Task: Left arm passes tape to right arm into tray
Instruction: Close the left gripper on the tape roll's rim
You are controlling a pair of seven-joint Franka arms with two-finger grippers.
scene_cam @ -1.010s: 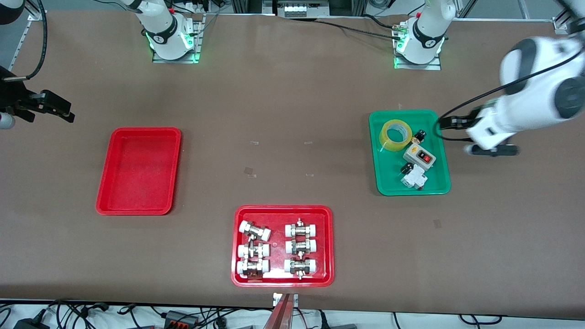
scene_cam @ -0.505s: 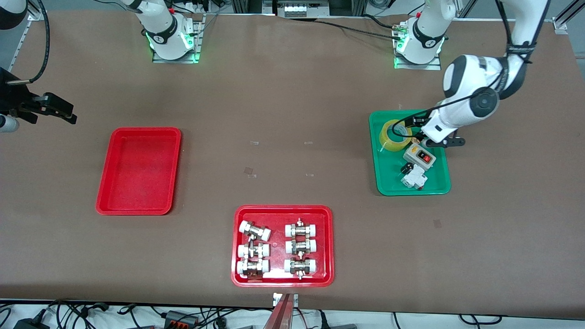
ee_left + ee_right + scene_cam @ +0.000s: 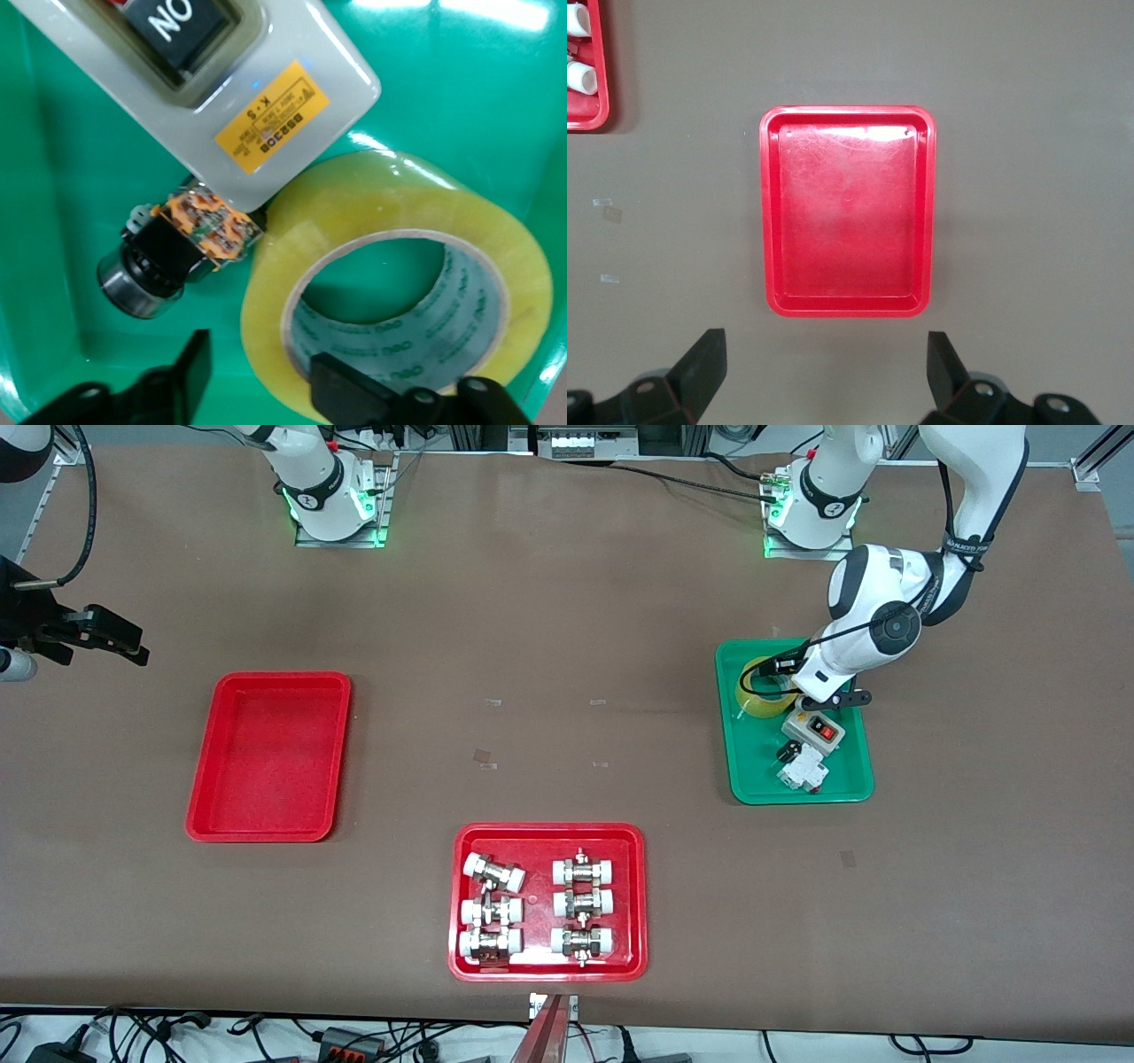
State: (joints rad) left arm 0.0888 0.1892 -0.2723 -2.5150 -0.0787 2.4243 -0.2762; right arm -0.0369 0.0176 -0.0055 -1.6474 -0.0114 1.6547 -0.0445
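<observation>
Over the green tray [image 3: 753,779], left tool [image 3: 257,394] straddles the tape [image 3: 390,292] wall — half-closed, grip unclear — right tool [image 3: 824,372] waits wide.

My left tool [image 3: 252,390] has swung in over the green tray [image 3: 753,766], its fingers now straddling the tape's [image 3: 390,292] wall.

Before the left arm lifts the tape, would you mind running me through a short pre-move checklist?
1. Left gripper straddles the wall of the tape, one finger inside the hole, the other outside: ok.
2. Jaws firmly clamped on the tape wall: cannot tell.
3. Tape lies flat in the green tray: ok.
4. Tape free of neighbours: not ok; the grey switch box and a small black part sit right against it.
5. Right gripper open, waiting above the table by the red tray: ok.
6. Red tray holds nothing: ok.
</observation>
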